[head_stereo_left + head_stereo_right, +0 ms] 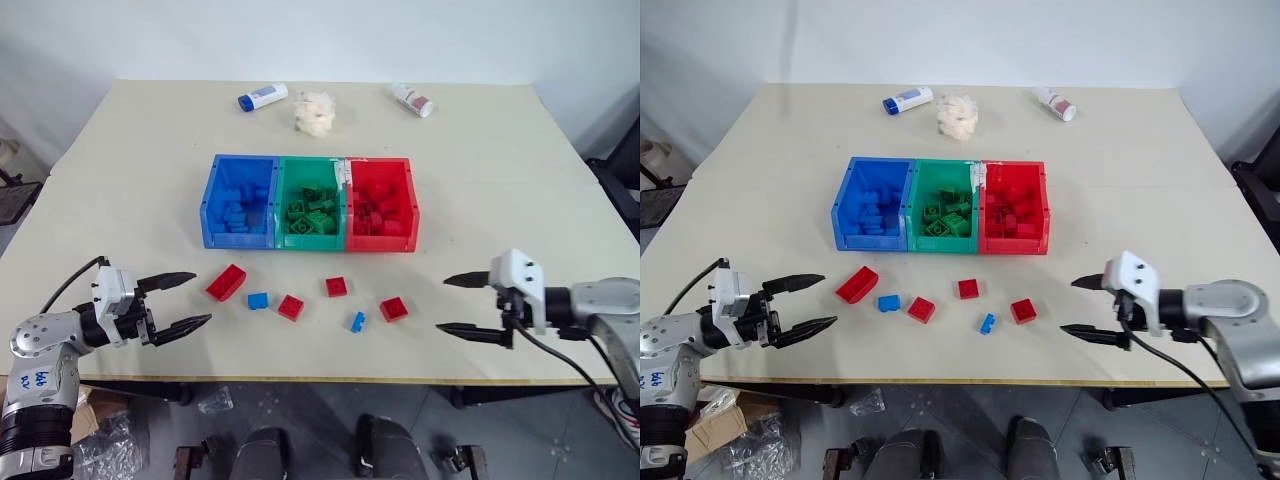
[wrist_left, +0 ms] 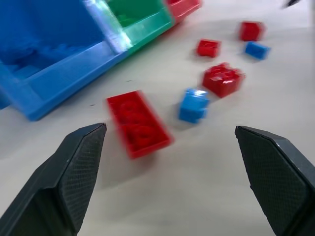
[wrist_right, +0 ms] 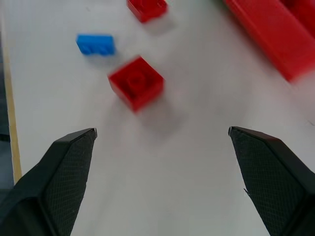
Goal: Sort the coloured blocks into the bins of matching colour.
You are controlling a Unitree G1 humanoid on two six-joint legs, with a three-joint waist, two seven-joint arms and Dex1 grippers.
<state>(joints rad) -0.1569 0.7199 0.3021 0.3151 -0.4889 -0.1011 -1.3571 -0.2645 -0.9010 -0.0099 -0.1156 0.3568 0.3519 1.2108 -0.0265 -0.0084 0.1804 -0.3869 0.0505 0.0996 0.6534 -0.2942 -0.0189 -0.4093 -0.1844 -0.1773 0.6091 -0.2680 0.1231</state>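
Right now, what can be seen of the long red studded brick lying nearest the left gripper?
The long red studded plastic brick is a rectangular toy block, longer than the other loose bricks, studs facing down. It lies flat and skewed on the cream table, in front of the blue bin, apart from it. A small blue brick sits beside it, not touching. Nothing grips it.

Left gripper (image 1: 186, 302) low at left, jaws spread wide, empty, pointing inward. Right gripper (image 1: 452, 304) low at right, likewise wide apart, empty, pointing inward, tilted slightly down.
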